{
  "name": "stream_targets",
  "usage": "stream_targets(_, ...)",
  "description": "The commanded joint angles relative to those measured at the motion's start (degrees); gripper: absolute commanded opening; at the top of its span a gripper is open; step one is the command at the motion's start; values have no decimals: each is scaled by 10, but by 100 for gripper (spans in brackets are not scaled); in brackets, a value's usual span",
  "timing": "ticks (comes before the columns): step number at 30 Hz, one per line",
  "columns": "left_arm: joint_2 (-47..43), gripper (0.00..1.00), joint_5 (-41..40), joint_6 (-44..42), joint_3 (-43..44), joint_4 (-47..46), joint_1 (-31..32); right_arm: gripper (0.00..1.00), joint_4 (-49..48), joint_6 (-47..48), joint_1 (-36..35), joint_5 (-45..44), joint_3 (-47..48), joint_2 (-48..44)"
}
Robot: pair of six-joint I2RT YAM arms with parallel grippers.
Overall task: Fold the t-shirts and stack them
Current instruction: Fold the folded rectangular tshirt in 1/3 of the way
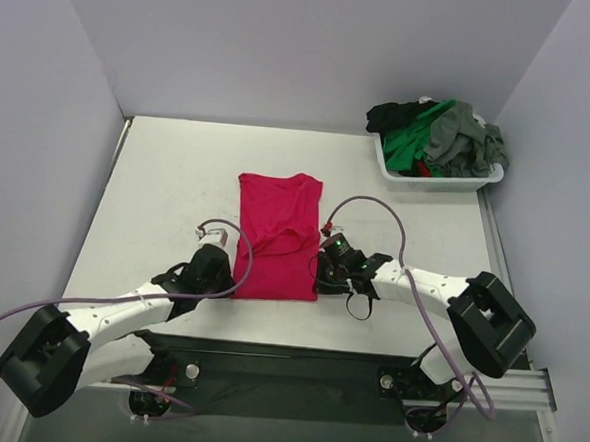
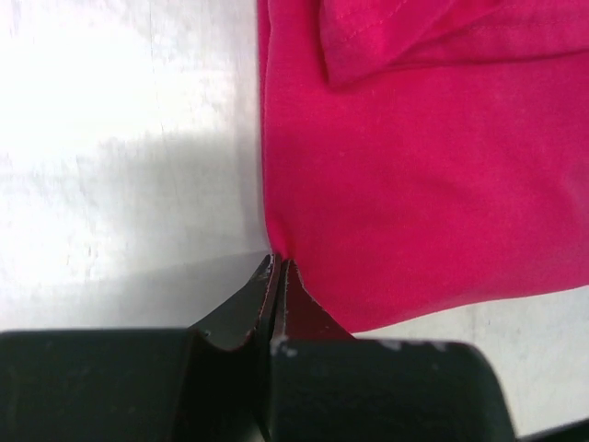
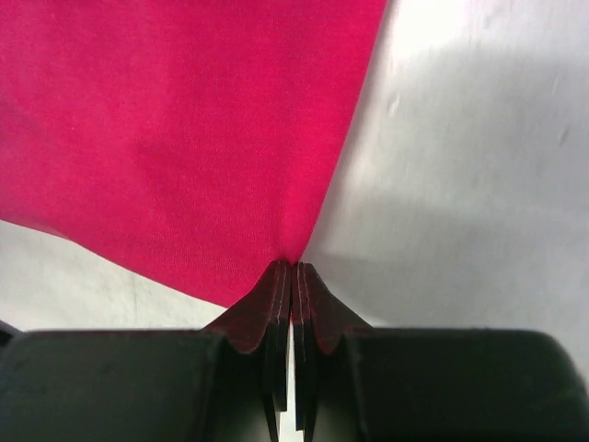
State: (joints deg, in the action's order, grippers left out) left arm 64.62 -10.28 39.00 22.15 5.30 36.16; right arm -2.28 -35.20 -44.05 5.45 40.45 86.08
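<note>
I see the crimson t-shirt [image 1: 277, 235] lying flat on the table [image 1: 166, 193] as a narrow folded panel. Its long axis runs straight away from the jaws toward the back wall, and its near short edge spans between them. My left gripper [image 2: 278, 264] is pinched together on the cloth's left edge, just by the near corner. My right gripper [image 3: 292, 267] is clamped on the right near corner, fabric fanning out ahead of it. A folded flap lies ahead of the left jaws. The other t-shirts [image 1: 441, 135] sit heaped in the basket [image 1: 448, 179], well beyond the right jaws.
</note>
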Motion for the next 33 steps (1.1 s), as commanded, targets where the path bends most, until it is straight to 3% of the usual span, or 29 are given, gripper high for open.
stream_targets(1, -72, 0, -42, 55, -26, 83, 42, 0, 47, -45, -30, -74, -36, -58)
stream_targets(4, -155, 0, -52, 85, -46, 134, 77, 0, 66, -78, -78, -112, -75, -101)
stream_targets(10, -223, 0, -62, 145, -63, 189, 148, 0, 116, -136, -160, -170, -107, -145)
stream_targets(12, -233, 15, -71, 156, -59, 214, 182, 0, 131, -158, -183, -183, -113, -152)
stream_targets(13, -242, 32, -84, 169, -58, 221, 193, 0, 135, -165, -190, -192, -114, -155)
stream_targets(14, -247, 39, -90, 175, -57, 227, 203, 0, 142, -170, -193, -195, -114, -157)
stream_targets(16, -262, 54, -104, 190, -55, 245, 231, 29, 157, -180, -207, -207, -111, -166)
stream_targets(18, -271, 59, -126, 197, -44, 266, 257, 59, 171, -182, -215, -218, -103, -181)
stream_targets(21, -276, 56, -151, 185, -26, 274, 280, 68, 202, -173, -228, -242, -76, -203)
stream_targets(24, -271, 45, -169, 173, -14, 266, 302, 68, 216, -155, -233, -249, -49, -224)
stream_targets(29, -273, 45, -220, 162, 7, 248, 339, 70, 218, -110, -232, -251, -1, -242)
stream_targets(33, -262, 48, -201, 111, 5, 155, 339, 73, 207, -83, -228, -244, 31, -218)
